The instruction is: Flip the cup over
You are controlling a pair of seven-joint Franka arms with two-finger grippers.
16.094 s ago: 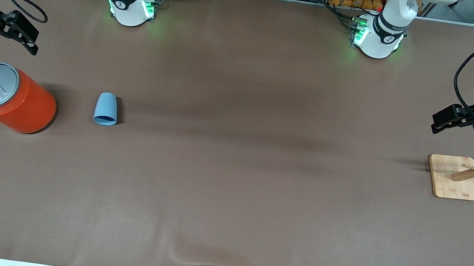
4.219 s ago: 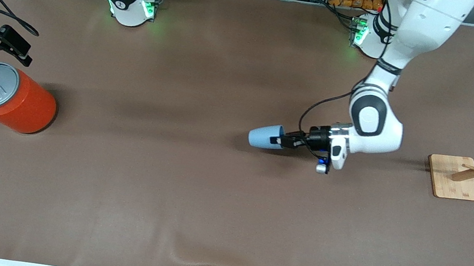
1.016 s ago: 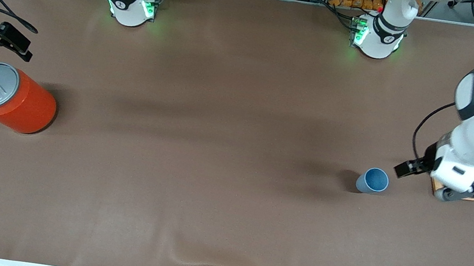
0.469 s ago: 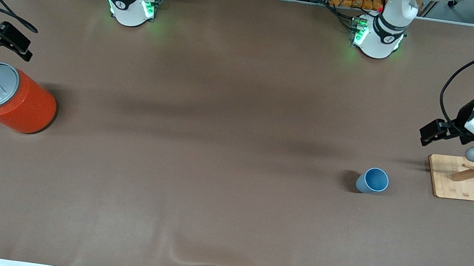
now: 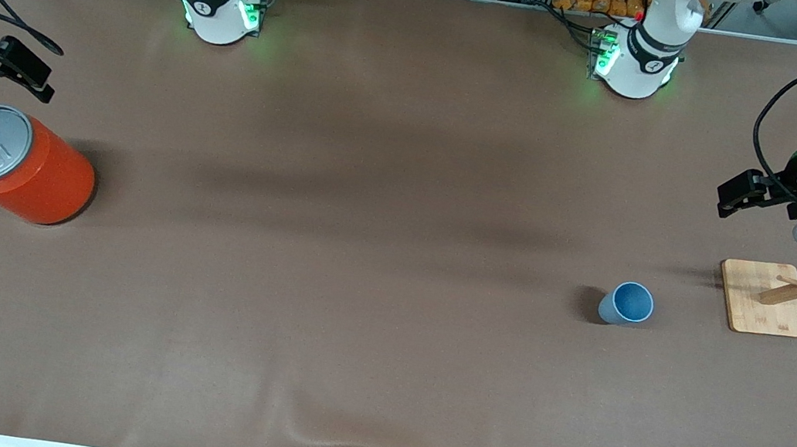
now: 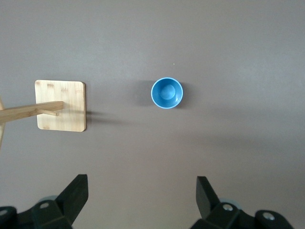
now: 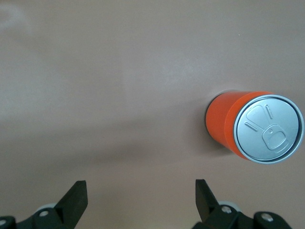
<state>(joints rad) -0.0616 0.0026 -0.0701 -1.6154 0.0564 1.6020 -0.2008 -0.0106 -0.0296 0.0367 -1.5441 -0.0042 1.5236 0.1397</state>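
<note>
Tools point(image 6: 140, 198) hanging open and empty, cup point(image 5: 627, 303) sitting mouth-up on the counter point(image 5: 370, 313).

Left tool is hovering high over the wooden stand point(image 5: 764, 297); right tool point(image 7: 139, 200) is waiting over the can point(image 5: 13, 163). Cup is standing beside the stand's base; a careless sweep could be tipping it. No writing is showing.

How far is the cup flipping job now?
Done: the cup stands upright, mouth up, on the table beside the wooden stand. In hand: nothing; the left tool and the right tool are open and empty. Left: nothing visible.
</note>
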